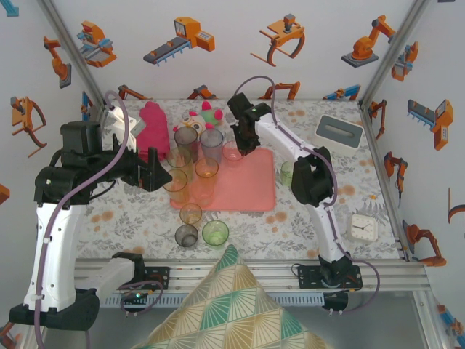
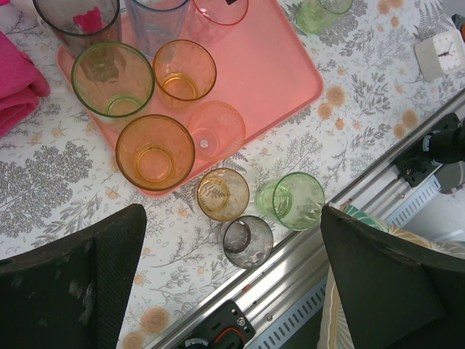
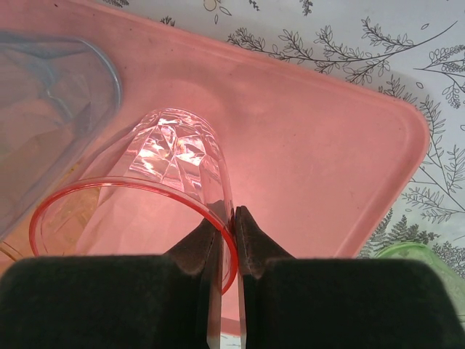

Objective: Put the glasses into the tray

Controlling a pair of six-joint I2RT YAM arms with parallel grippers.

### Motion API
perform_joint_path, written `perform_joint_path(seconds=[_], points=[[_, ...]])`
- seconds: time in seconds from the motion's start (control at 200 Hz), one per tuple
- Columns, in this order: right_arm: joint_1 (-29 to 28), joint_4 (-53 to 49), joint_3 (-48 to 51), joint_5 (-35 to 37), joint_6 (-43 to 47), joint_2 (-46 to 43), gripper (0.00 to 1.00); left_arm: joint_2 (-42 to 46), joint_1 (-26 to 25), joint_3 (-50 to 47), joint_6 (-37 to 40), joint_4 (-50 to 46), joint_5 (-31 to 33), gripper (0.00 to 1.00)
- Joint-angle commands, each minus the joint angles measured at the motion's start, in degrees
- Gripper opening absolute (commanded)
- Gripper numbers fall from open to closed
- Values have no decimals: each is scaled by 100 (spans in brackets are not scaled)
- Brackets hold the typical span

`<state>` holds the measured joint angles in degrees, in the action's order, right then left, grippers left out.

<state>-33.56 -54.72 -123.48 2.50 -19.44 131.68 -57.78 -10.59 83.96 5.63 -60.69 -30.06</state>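
Observation:
The salmon-pink tray (image 1: 251,185) lies mid-table. My right gripper (image 1: 243,144) is over its far edge, shut on the rim of a pink glass (image 3: 167,160), one pad inside and one outside (image 3: 234,218). A bluish glass (image 3: 51,109) stands just left of it. Several glasses stand on the tray's left part, among them a green-rimmed (image 2: 112,78), an amber (image 2: 184,69) and an orange one (image 2: 155,151). On the cloth in front stand a small amber (image 2: 223,193), a grey (image 2: 247,241) and a green glass (image 2: 294,201). My left gripper (image 1: 156,171) hangs open high to the left of the tray, holding nothing.
Another green glass (image 1: 287,172) stands right of the tray. A magenta rolled towel (image 1: 151,127) and a plush toy (image 1: 203,115) lie at the back left, a white-rimmed grey box (image 1: 339,131) at the back right, a small clock (image 1: 363,227) front right. A patterned cushion (image 1: 232,305) leans on the front rail.

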Motion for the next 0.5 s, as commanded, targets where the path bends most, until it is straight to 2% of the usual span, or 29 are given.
perform_joint_path(seconds=[0.0, 0.496], points=[[60, -162, -227, 5, 99, 93, 13, 14, -31, 129, 10, -30, -158, 97], [113, -215, -311, -82, 105, 164, 15, 56, -31, 112, 9, -31, -145, 97]])
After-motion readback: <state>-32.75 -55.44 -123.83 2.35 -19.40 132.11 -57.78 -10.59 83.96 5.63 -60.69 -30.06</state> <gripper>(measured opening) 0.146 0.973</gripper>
